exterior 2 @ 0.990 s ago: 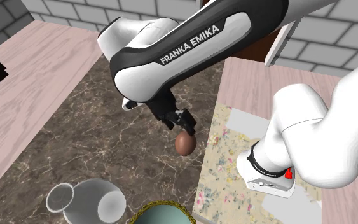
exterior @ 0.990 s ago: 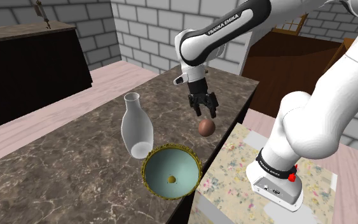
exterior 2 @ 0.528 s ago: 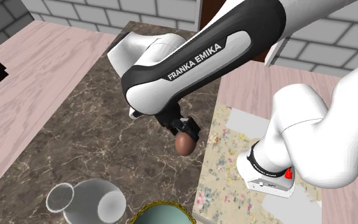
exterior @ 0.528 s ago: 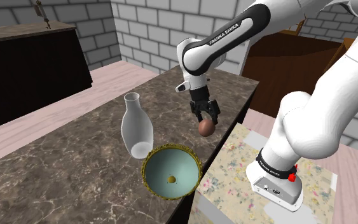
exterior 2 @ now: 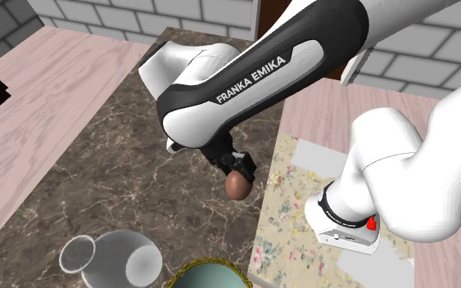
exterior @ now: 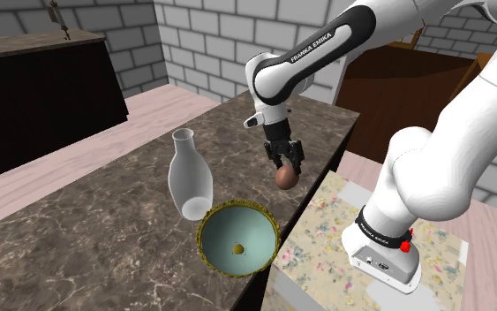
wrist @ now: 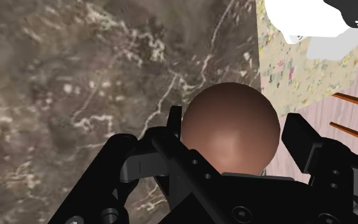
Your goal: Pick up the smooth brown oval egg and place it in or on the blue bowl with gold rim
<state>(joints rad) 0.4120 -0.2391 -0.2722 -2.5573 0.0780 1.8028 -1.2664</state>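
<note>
Smooth brown egg [wrist: 230,130] on the dark marble surface [exterior: 105,238], near its edge by the stand, black gripper [exterior: 286,168] clasping it from above, blue gold-rimmed bowl [exterior: 257,231] nearer, toward the shoulder view's left, white vase [exterior: 190,181] just beside the bowl.

Pale vase [exterior: 191,181] — marble counter [exterior: 87,238]; floral cloth [exterior: 317,256]

On the dark veined marble counter [exterior: 105,221], the smooth brown oval egg [exterior: 285,179] lies near the edge at the shoulder view's right, between the fingers of the black two-finger gripper [exterior: 288,163]. The blue bowl with gold rim [exterior: 257,231] sits nearer the camera, the pale bottle-shaped vase [exterior: 190,181] just behind it, left of the egg.
</note>
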